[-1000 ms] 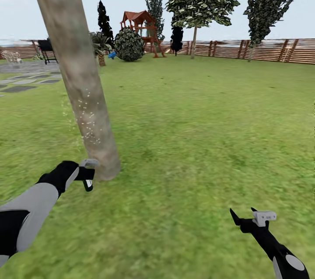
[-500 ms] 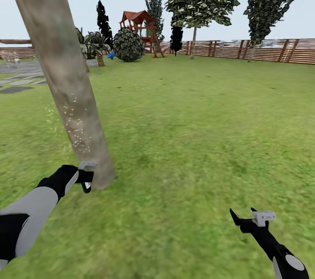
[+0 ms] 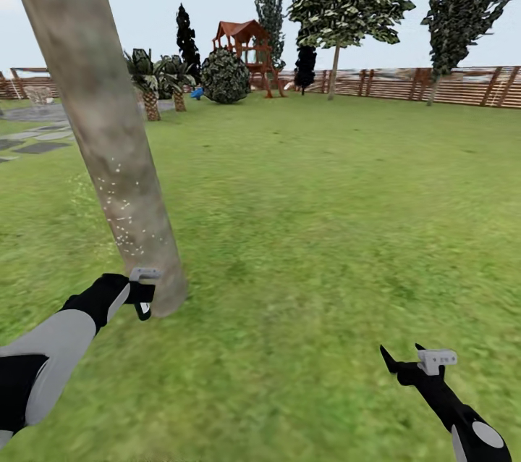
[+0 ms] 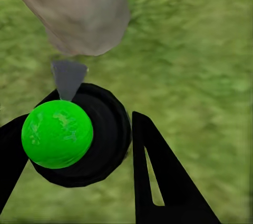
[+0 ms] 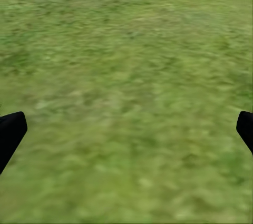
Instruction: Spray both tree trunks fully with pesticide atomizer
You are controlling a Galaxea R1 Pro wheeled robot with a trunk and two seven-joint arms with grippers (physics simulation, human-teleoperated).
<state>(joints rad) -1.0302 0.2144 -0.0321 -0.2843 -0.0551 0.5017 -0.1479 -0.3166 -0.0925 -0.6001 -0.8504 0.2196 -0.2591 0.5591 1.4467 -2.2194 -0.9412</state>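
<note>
A thick leaning grey-brown tree trunk (image 3: 108,136) crosses the left of the head view, its base (image 4: 79,8) just ahead of my left gripper. White pesticide specks (image 3: 121,212) dot the trunk's lower part. My left gripper (image 3: 143,294) is right beside the trunk's base, shut on the pesticide atomizer (image 3: 145,310). In the left wrist view the atomizer (image 4: 57,134) shows a green ball on a black round body. Its grey nozzle (image 4: 68,76) points at the trunk from between the black fingers (image 4: 158,182). My right gripper (image 3: 403,355) hangs open over bare grass at lower right, fingertips (image 5: 10,134) wide apart.
Green lawn (image 3: 325,216) stretches ahead to a brown slat fence (image 3: 434,85). Far back stand a red-roofed play tower (image 3: 246,49), a round bush (image 3: 224,76), two short palms (image 3: 148,78) and thin-trunked trees (image 3: 340,6). Paving stones (image 3: 36,143) lie at far left.
The whole picture has shifted as the camera moved, so the trunk now sits further left and the palms show more clearly. Both arms hold the same pose.
</note>
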